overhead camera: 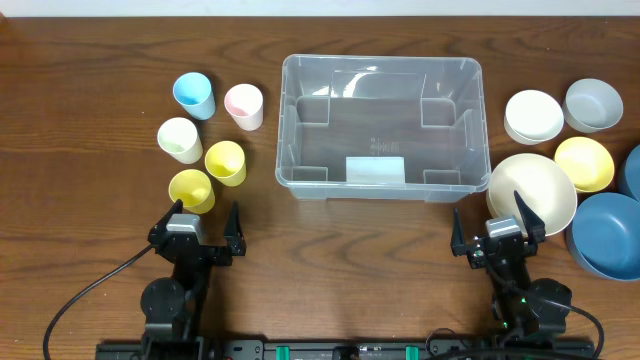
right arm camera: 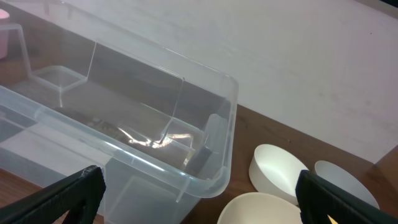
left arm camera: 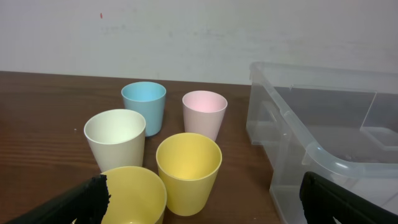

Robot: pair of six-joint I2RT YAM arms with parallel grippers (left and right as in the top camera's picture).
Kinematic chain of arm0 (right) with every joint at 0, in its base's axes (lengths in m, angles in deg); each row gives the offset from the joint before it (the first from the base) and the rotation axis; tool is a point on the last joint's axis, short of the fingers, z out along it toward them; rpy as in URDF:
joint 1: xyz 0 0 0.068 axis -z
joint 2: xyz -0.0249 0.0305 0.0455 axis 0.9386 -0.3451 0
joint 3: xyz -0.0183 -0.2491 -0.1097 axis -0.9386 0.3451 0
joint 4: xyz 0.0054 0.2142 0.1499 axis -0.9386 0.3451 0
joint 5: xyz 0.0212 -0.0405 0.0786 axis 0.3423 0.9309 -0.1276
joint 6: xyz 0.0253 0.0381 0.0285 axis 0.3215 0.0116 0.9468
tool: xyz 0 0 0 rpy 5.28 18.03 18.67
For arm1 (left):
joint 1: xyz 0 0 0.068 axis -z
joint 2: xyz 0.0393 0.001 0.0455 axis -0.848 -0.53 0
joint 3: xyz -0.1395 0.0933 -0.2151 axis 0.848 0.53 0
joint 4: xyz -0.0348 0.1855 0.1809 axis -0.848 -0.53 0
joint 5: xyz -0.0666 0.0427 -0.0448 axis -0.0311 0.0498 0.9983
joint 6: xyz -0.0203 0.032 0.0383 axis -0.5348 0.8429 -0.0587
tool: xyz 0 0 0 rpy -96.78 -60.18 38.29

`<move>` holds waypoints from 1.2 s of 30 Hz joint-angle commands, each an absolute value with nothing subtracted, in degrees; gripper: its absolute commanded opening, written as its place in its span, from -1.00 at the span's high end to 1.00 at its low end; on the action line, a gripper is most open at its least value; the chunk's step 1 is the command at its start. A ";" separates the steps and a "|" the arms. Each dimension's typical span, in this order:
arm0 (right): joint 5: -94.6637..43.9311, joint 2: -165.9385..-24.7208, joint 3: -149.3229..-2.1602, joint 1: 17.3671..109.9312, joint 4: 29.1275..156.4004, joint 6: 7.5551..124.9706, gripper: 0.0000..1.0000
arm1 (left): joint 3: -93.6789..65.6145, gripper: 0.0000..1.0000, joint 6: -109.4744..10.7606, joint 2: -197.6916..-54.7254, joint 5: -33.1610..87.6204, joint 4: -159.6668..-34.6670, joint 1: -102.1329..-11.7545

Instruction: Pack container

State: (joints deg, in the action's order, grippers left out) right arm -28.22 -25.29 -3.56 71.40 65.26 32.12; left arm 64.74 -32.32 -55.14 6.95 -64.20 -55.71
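Container [overhead camera: 380, 120] sits mid-table toward the far side, clear, open at the top and with nothing in it. My overhead view gives me the white label [overhead camera: 375, 170] on its base, close to the near wall.

Left of it on the table [overhead camera: 80, 270] stand five cups, all apart from the container: a blue cup [overhead camera: 194, 96], a pink cup [overhead camera: 244, 106], a white cup [overhead camera: 180, 140], a far yellow cup [overhead camera: 225, 162] and a near yellow cup [overhead camera: 191, 190]. To the right are the bowls. A cream bowl [overhead camera: 531, 193] is just beside the container's near right corner. Past it are a white bowl [overhead camera: 533, 116], a grey bowl [overhead camera: 593, 104], a yellow bowl [overhead camera: 584, 163] and a blue bowl [overhead camera: 610, 235].

The left gripper [overhead camera: 205, 212] hangs near my edge of the table, spread wide and holding nothing. The near yellow cup is just beyond its left finger. The right gripper [overhead camera: 492, 215] is equally wide and holds nothing. From above, its right finger overlaps the cream bowl's rim, and I cannot tell whether they touch.

My left wrist view adds what the overhead cannot: the cups side-on, upright, hollow insides showing, with the container's corner at the right edge. My right wrist view shows the moulded ridges inside the container's wall, and three bowl rims beyond its corner.
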 commanded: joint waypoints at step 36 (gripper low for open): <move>-47.30 -24.87 -5.35 70.92 52.21 63.51 -0.99 | 65.61 -0.96 -31.38 -54.79 8.00 -66.25 -55.99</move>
State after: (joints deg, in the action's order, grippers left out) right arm -42.56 -25.25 -3.38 71.40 54.66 59.07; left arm 64.74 -32.32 -55.14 6.95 -64.20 -55.71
